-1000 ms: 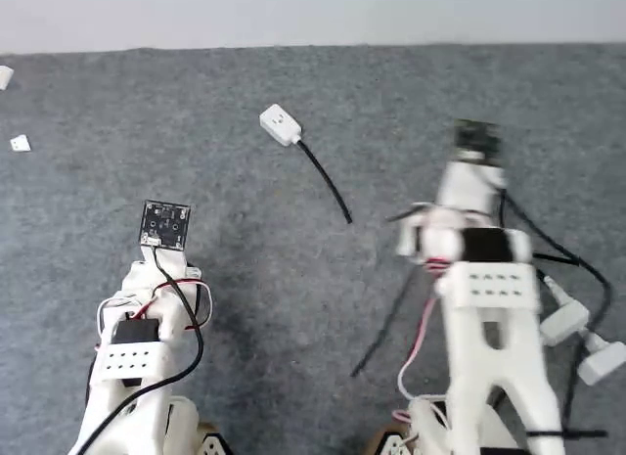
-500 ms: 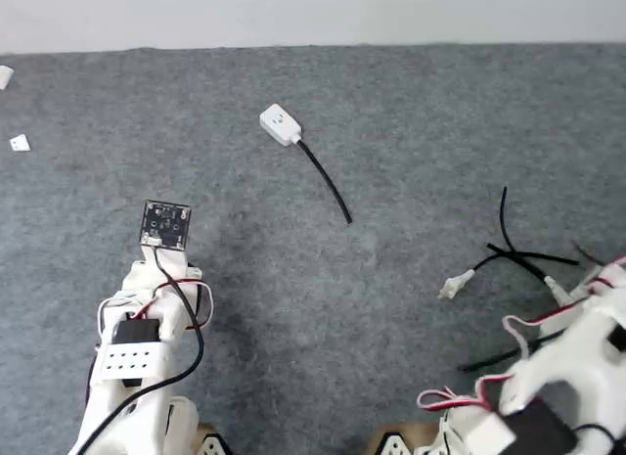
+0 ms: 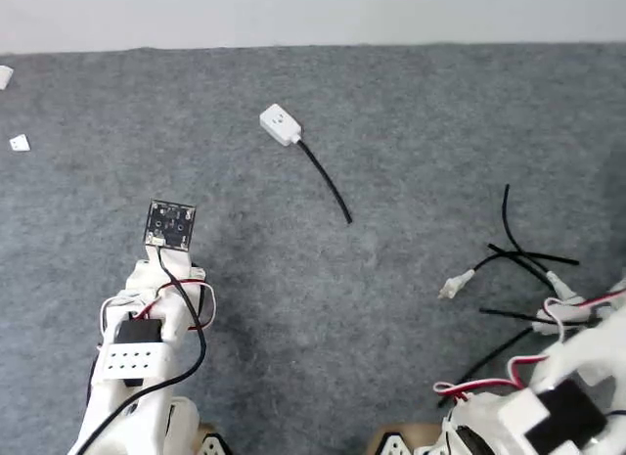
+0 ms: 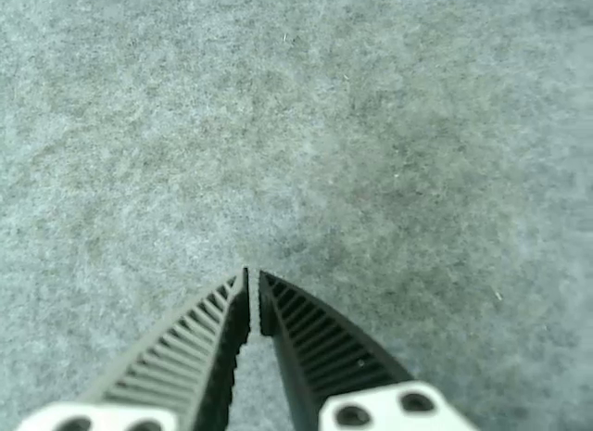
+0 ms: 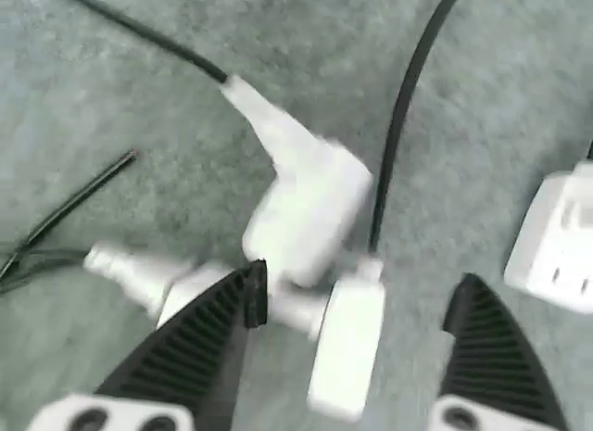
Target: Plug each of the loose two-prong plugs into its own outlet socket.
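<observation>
A white outlet socket [image 3: 280,124] with a short black cord lies on the grey carpet at the back, left of centre. A loose two-prong plug [image 3: 455,284] on a black cord lies at the right, among tangled cords [image 3: 518,254]. My right gripper [image 5: 361,297] is open just above a cluster of white pieces: an outlet body [image 5: 310,209], a flat white piece [image 5: 347,343], a small plug [image 5: 139,269] and another socket [image 5: 556,241]. The right arm [image 3: 558,401] is folded low at the front right. My left gripper [image 4: 252,278] is shut over bare carpet, at the front left.
Two small white bits [image 3: 20,142] lie at the far left edge. A pale wall strip [image 3: 313,15] bounds the carpet at the back. Open carpet [image 3: 323,308] lies between the two arms.
The right arm has swung from upright near the centre right down to the front right corner, uncovering the plug and cords. The left arm has barely shifted.
</observation>
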Tool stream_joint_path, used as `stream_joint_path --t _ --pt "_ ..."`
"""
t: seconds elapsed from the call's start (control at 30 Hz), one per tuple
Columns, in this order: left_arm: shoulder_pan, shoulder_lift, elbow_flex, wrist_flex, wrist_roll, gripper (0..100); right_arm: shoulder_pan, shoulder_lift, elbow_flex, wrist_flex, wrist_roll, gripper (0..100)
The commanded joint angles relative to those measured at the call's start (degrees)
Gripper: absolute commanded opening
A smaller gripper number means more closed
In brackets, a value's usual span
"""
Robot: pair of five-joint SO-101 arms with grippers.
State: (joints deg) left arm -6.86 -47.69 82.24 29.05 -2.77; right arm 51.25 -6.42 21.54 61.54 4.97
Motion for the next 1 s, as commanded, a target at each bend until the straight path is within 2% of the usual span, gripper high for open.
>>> stream_joint_path --t 0.0,0.17,0.23,0.37,0.53,0.77,0.97 --pt "0.4 -0.4 -2.9 -1.4 0.5 2 -5.9 -8.2 -2.9 11.5 -0.6 23.5" --pt "0.4 -0.4 -3.0 -1.4 0.7 2 -19.3 -22.9 9.1 15.0 -1.0 18.8" --pt "0.4 -0.4 -3.1 -1.2 0.7 2 -26.1 -29.5 15.7 14.7 -4.2 18.7" --pt "0.4 4.3 -5.8 -1.1 1.4 2 -37.3 -40.2 28.7 6.9 -10.7 18.4" --pt "0.0 21.6 -16.7 0.2 4.1 2 -40.6 -44.3 40.4 -4.7 -14.6 18.4" --pt "0.4 40.6 -35.7 8.4 4.2 2 -40.7 -41.3 40.4 -7.3 -16.6 18.4" --pt "0.5 49.5 -47.8 8.8 4.0 2 -40.7 -36.3 39.6 -9.7 -18.1 16.5"
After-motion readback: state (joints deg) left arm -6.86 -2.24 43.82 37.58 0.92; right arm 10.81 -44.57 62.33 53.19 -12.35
